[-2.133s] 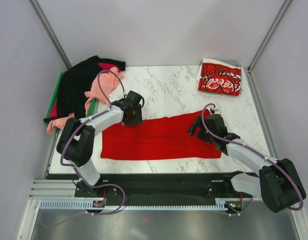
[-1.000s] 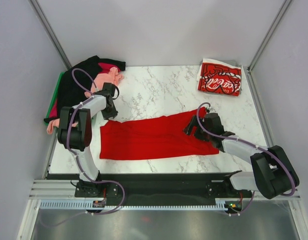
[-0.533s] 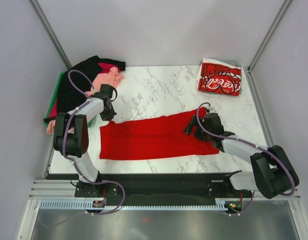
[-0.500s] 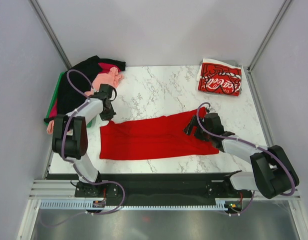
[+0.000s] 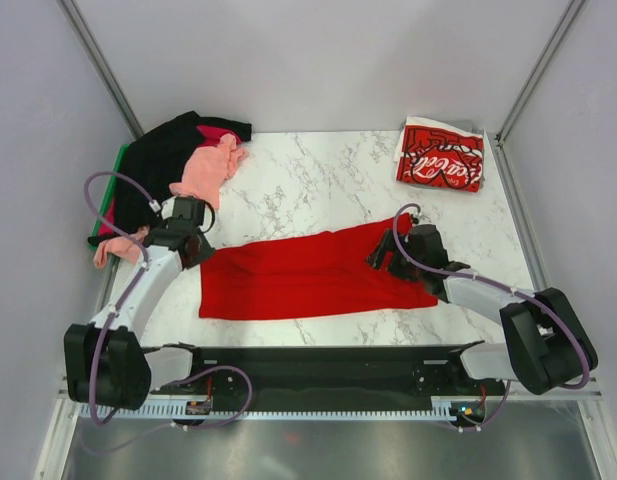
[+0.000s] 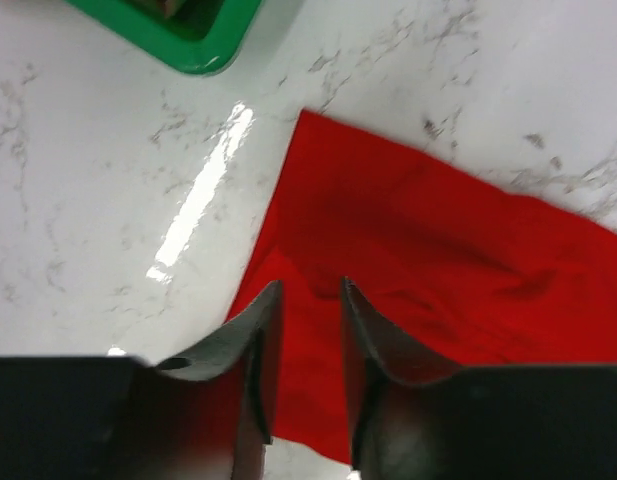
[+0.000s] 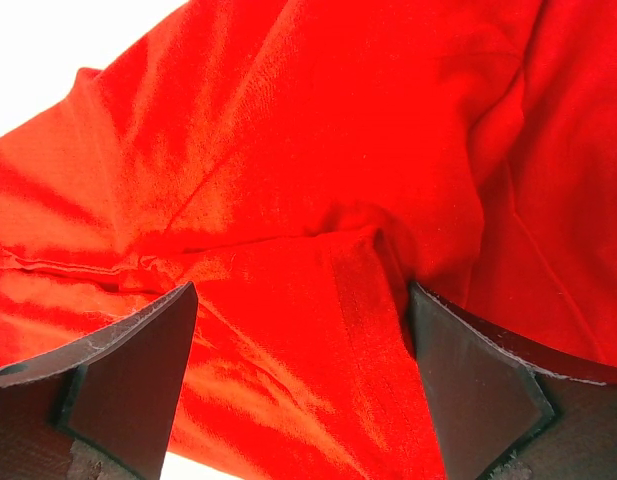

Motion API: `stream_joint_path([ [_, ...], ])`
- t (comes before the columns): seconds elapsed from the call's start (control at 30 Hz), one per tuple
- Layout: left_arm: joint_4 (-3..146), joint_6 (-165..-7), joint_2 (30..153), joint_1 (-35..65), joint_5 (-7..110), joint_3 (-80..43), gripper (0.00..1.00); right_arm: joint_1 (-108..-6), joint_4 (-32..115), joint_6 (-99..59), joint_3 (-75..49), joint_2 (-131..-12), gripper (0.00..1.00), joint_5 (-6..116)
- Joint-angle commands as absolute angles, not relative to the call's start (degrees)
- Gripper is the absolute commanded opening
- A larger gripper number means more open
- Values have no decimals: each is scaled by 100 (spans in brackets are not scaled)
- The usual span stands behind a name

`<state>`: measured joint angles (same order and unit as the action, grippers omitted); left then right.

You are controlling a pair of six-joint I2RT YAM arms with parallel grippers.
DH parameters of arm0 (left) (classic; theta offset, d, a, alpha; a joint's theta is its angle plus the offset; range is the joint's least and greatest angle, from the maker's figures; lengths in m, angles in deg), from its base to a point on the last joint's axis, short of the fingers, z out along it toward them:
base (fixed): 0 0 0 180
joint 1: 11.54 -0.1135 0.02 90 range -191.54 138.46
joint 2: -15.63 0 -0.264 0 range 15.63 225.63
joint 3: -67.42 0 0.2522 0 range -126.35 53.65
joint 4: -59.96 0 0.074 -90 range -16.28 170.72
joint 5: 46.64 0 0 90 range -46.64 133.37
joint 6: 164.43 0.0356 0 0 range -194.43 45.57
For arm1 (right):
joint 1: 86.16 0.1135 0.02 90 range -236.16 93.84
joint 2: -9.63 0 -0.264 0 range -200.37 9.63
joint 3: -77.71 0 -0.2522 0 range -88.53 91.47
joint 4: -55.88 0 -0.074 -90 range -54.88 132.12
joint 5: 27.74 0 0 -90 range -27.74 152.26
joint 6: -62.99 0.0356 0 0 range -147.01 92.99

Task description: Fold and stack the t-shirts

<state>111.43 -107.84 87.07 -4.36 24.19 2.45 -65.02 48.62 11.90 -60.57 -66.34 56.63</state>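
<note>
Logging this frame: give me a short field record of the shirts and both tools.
spread: plain red shirt, flat on the marble table
folded: Coca-Cola shirt, far right corner
pile: black and pink shirts, far left, on the green tray
left tool: over the red shirt's left end, jaws nearly together, grip unclear
right tool: open, over its right end

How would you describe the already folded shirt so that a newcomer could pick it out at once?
Look at the white marble table and go to its far right corner, where the folded Coca-Cola shirt lies as a compact red rectangle. Its white script sets it apart from the plain red shirt spread flat in front and the black and pink heap at far left.
</note>
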Motion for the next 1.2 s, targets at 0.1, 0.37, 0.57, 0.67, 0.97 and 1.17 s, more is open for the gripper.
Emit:
stream_joint_path([
  [0.1, 11837, -11662, 7374, -591, 1902, 698, 84, -6743, 4257, 1210, -6085, -6298, 94, 5733],
  [0.37, 11468, -10793, 7661, 391, 1490, 41, 82, -6762, 3010, 902, -5514, -5313, 95, 5865],
  [0.57, 11371, -10397, 10103, 1149, 2025, -1593, 80, -6762, 2700, 885, -5373, -5093, 95, 6041],
  [0.67, 11528, -10247, 11229, 1097, 1937, -2218, 74, -6762, 2596, 876, -5373, -5119, 95, 6050],
  [0.97, 11538, -11170, 10495, 1105, 2561, -534, 61, -6762, 2481, 876, -5557, -5022, 97, 6173],
  [1.17, 11538, -11628, 9184, 1149, 2632, 444, 63, -6753, 2533, 1218, -5268, -5759, 98, 6392],
])
